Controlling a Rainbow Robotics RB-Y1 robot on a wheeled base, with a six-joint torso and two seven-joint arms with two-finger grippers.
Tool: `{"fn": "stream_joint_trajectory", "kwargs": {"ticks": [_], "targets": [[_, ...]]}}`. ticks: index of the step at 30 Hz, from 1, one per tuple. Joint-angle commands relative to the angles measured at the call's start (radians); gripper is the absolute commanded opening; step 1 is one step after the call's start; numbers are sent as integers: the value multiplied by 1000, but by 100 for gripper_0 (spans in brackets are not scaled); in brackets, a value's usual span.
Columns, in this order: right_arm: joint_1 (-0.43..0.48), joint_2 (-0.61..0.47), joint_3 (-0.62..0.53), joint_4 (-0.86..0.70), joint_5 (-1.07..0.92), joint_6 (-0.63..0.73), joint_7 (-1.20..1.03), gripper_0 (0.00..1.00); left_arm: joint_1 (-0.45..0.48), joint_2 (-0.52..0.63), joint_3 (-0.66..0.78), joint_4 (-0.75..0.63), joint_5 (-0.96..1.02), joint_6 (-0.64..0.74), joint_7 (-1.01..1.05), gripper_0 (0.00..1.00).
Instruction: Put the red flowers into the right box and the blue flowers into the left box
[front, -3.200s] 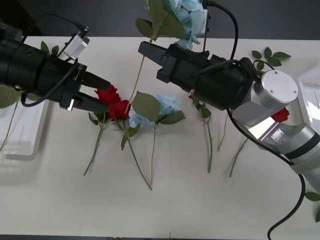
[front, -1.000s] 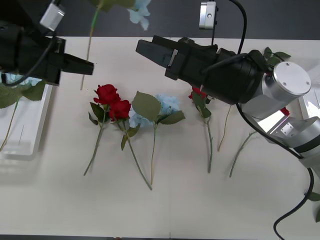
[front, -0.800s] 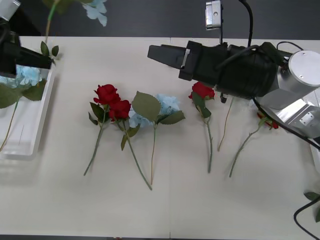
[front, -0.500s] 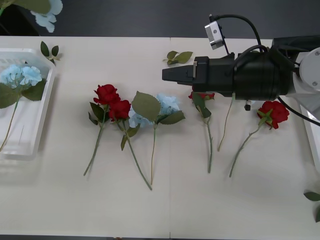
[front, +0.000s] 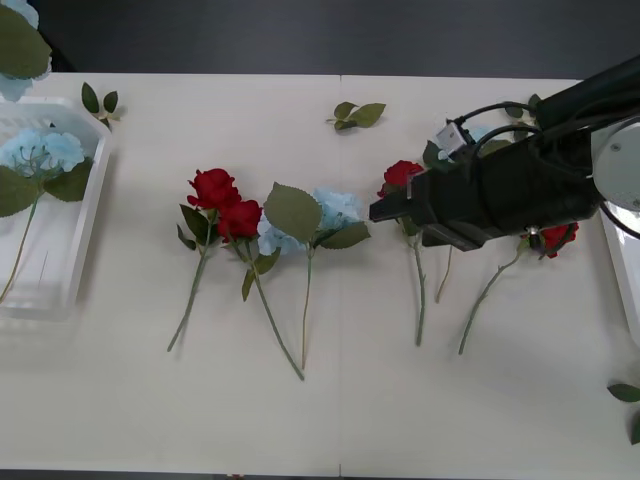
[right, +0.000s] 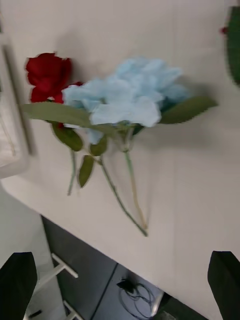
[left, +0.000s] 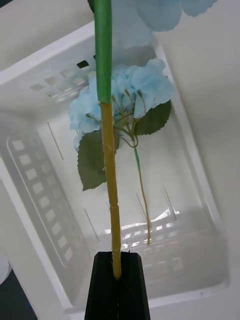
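In the left wrist view my left gripper (left: 119, 262) is shut on the thin stem of a blue flower (left: 104, 60), held above the left box (left: 35, 150). Another blue flower (left: 125, 92) lies inside that box. In the front view the held flower's leaf (front: 20, 45) pokes in over the left box (front: 88, 230). My right gripper (front: 383, 211) is open, well above the table by a red rose (front: 402, 174). Two red roses (front: 225, 200) and a blue flower (front: 335, 208) lie mid-table. A further rose (front: 556, 238) is half hidden by the right arm. The right box rim (front: 622, 290) shows at the edge.
Loose leaf sprigs lie at the table's back middle (front: 358, 113), back left (front: 98, 100) and front right (front: 625, 392). The right wrist view looks over a blue flower (right: 130, 95) and a rose (right: 47, 75) toward the table's front edge.
The left arm carried the blue flower left, out of the front view, to above the left box. The right arm pulled back rightward and came down partway, still well above the right-hand roses.
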Motion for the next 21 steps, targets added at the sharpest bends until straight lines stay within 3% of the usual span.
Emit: {"fn": "stream_joint_trajectory", "kwargs": {"ticks": [1, 9, 21], "targets": [[-20, -21, -1, -33, 114, 88, -122, 100, 6, 23, -53, 82, -22, -61, 67, 0], [-9, -30, -1, 1, 343, 232, -279, 100, 6, 23, -131, 255, -55, -171, 58, 0], [10, -40, 4, 185, 444, 247, -268, 100, 4, 23, -275, 386, -72, -332, 78, 0]]}}
